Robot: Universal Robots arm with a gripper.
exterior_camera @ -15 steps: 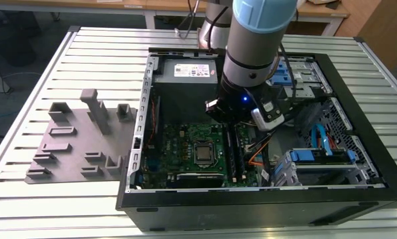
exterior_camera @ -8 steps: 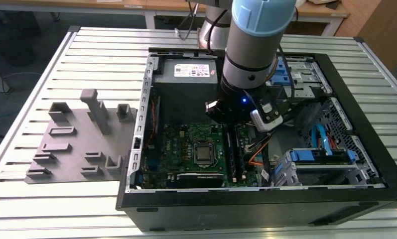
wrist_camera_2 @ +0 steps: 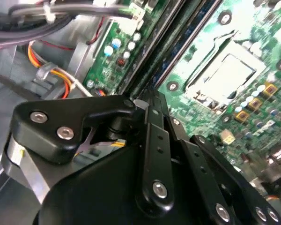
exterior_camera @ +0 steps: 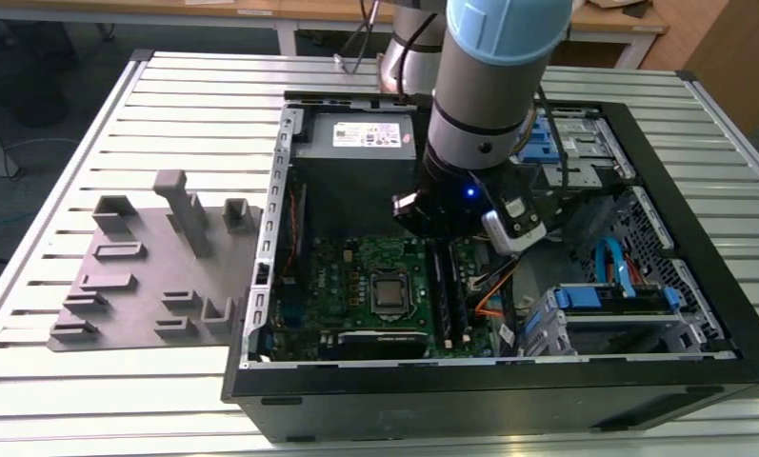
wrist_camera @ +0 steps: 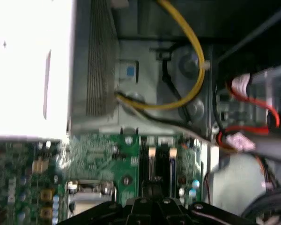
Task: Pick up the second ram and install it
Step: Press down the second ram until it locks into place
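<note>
My gripper (wrist_camera_2: 149, 99) hangs inside the open computer case (exterior_camera: 265, 286), low over the green motherboard (exterior_camera: 353, 271). Its fingers (wrist_camera_2: 152, 140) look shut, with the tips at the far end of the memory slots (wrist_camera: 161, 164). A long dark narrow stick, which I take for the second ram (exterior_camera: 461, 300), stands on edge in a slot beside the processor socket (exterior_camera: 389, 293). It runs as a dark strip (wrist_camera_2: 187, 47) away from the fingertips. I cannot tell whether the tips touch it. In the exterior view the arm's wrist (exterior_camera: 474, 205) hides the fingertips.
A grey fixture plate (exterior_camera: 150, 276) with tall posts lies on the slatted table at the exterior view's left. Yellow and red cables (wrist_camera: 192, 61) hang near the power supply (exterior_camera: 353, 138). Drive bays with blue clips (exterior_camera: 608, 295) fill the case's right side.
</note>
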